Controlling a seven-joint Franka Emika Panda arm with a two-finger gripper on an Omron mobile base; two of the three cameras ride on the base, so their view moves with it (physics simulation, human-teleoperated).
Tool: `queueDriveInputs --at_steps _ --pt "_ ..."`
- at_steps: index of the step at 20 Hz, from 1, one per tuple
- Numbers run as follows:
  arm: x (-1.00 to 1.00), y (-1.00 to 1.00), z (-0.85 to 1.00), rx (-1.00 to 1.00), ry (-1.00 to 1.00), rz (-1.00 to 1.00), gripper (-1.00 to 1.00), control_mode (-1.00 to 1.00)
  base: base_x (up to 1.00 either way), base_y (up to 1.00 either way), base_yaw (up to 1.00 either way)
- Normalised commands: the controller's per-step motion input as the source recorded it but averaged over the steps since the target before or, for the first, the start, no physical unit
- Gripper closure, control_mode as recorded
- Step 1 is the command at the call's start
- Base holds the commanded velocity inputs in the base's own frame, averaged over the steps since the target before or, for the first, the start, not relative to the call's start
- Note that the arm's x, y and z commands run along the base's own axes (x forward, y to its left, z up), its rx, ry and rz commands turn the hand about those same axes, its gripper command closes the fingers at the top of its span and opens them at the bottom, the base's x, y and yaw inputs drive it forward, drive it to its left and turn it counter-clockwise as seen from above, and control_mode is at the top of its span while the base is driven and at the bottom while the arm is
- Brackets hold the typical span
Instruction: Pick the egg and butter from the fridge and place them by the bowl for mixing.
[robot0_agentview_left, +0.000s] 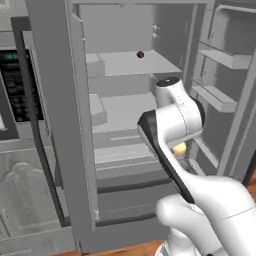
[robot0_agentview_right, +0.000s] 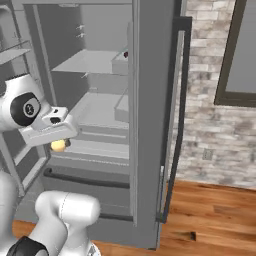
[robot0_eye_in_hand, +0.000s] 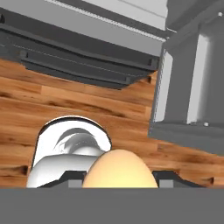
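Observation:
The egg (robot0_eye_in_hand: 119, 169), a smooth yellow-orange ovoid, sits between my gripper's (robot0_eye_in_hand: 118, 178) dark fingertips, and the gripper is shut on it. From the left base the egg (robot0_agentview_left: 179, 148) peeks out behind my forearm, in front of the open fridge (robot0_agentview_left: 130, 62) at drawer height. From the right base the egg (robot0_agentview_right: 58, 145) hangs just under my hand (robot0_agentview_right: 50, 131), outside the fridge's (robot0_agentview_right: 100, 62) lower shelves. The hand camera looks down at the wooden floor (robot0_eye_in_hand: 87, 105). The butter and the bowl are out of view.
A small dark red-brown ball (robot0_agentview_left: 140, 54) lies on the upper shelf. The left fridge door (robot0_agentview_left: 60, 125) and the right door racks (robot0_agentview_left: 220, 100) stand open beside my arm. An oven cabinet (robot0_agentview_left: 15, 85) is to the left; a brick wall (robot0_agentview_right: 215, 125) to the right.

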Motion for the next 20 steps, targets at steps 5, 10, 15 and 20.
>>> queueDriveInputs --at_steps 5,10,15,20 --pt "0.00 0.00 0.00 0.00 0.00 0.00 1.00 1.00 -0.93 -0.13 -0.05" --pt "0.00 0.00 0.00 0.00 0.00 0.00 1.00 1.00 -0.88 -0.08 -0.11" --pt "0.00 0.00 0.00 0.00 0.00 0.00 1.00 1.00 -0.36 0.01 -0.55" --pt "0.00 0.00 0.00 0.00 0.00 0.00 1.00 1.00 0.00 0.08 -0.92"
